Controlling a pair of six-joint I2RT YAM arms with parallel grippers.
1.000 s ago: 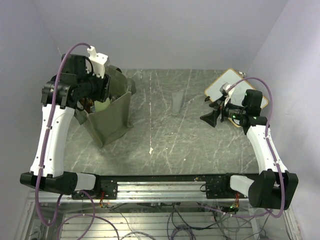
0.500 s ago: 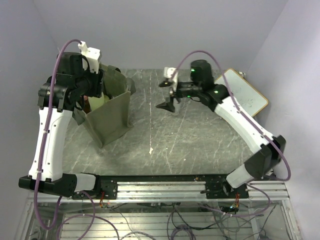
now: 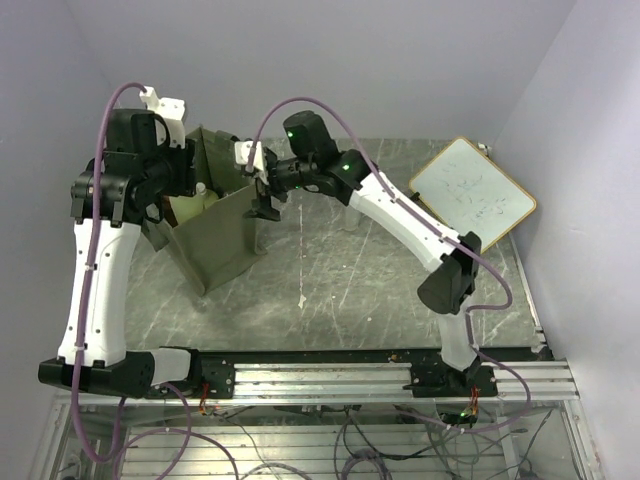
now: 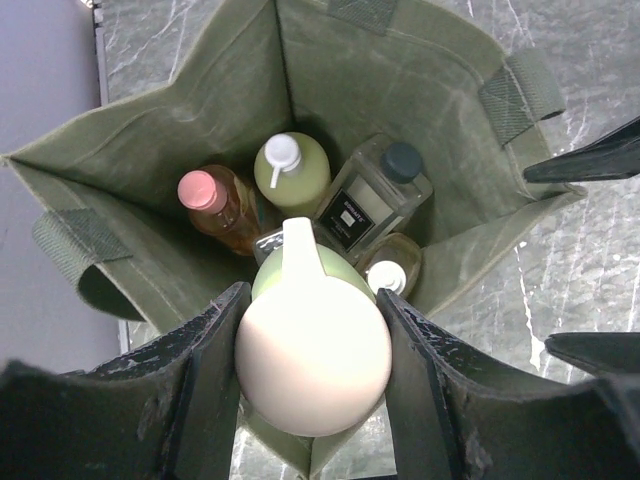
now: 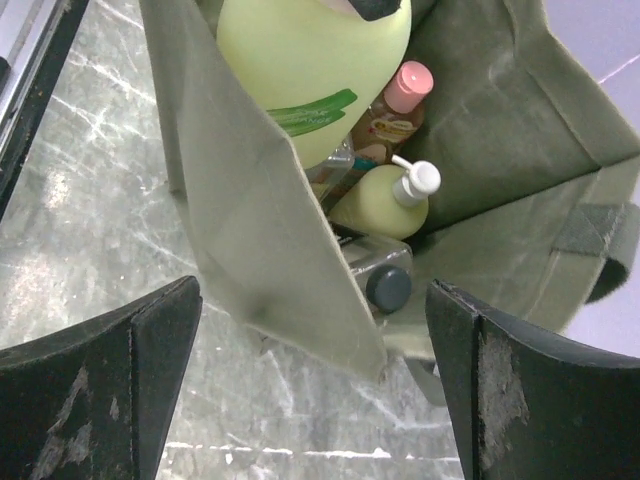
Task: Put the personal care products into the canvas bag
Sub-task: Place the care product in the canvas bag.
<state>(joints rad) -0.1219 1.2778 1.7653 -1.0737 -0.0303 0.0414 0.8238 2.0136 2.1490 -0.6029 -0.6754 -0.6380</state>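
On the grey surface (image 3: 330,290) the canvas bag (image 3: 215,245) stands upright at the left. At its mouth the left fingers (image 4: 205,390) pinch a cream bottle (image 4: 312,360). Inside the bag stand an orange bottle (image 4: 222,210), a yellow-green pump bottle (image 4: 300,175) and a clear square bottle (image 4: 375,195). The right fingers (image 5: 90,390), spread wide, straddle the bag's wall. A whiteboard (image 3: 472,192) lies far right

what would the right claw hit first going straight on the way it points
Most likely the wall edge of the canvas bag, which sits between the open fingers of the right claw; depth is unclear.
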